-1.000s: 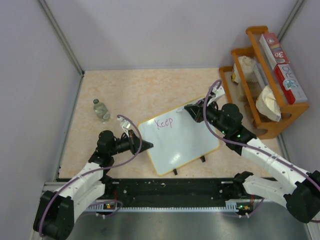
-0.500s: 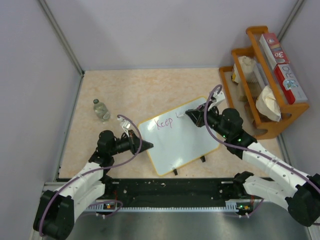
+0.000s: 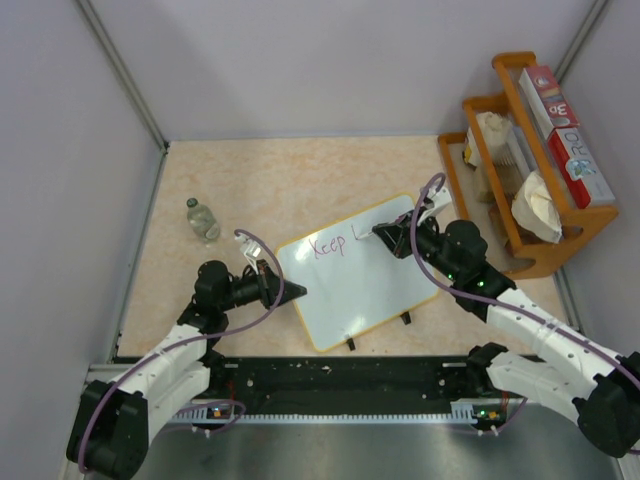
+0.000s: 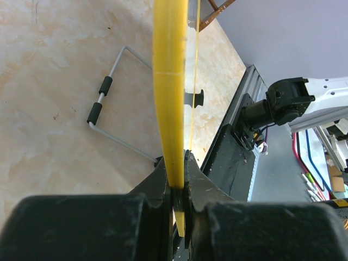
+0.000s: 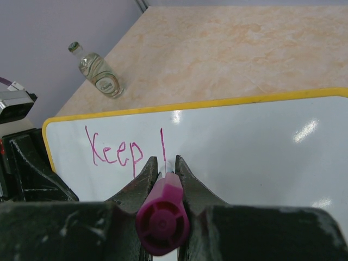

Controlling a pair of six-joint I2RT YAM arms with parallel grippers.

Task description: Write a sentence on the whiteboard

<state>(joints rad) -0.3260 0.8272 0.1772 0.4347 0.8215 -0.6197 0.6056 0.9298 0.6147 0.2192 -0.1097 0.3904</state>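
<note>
The whiteboard (image 3: pixel 355 285) lay slanted on the table (image 3: pixel 300 175), between the two hands. The left hand (image 3: pixel 292 292) was clenched on the board's yellow rim at its left edge. In the left wrist view that rim ran edge-on between the closed fingers, so the board stretched straight away from the hand.

The right hand (image 3: pixel 378 232) sat over the board's far right corner, grasping a purple-pink marker (image 5: pixel 162 217) that pointed nearly level at the white surface. Whether the tip actually touched it could not be told.

The sentence (image 5: pixel 114 148) read only "Keep", plus one short upright stroke beside it. The word lay along the far edge of the board, just left of the right hand, and the stroke stood directly ahead of the marker's tip.

Two small black clips (image 3: pixel 405 318) stuck out from the board's near edge. A small glass bottle (image 3: pixel 203 220) stood well apart, to the far left. A wooden rack (image 3: pixel 530 255) stood near the right hand, on its right.
</note>
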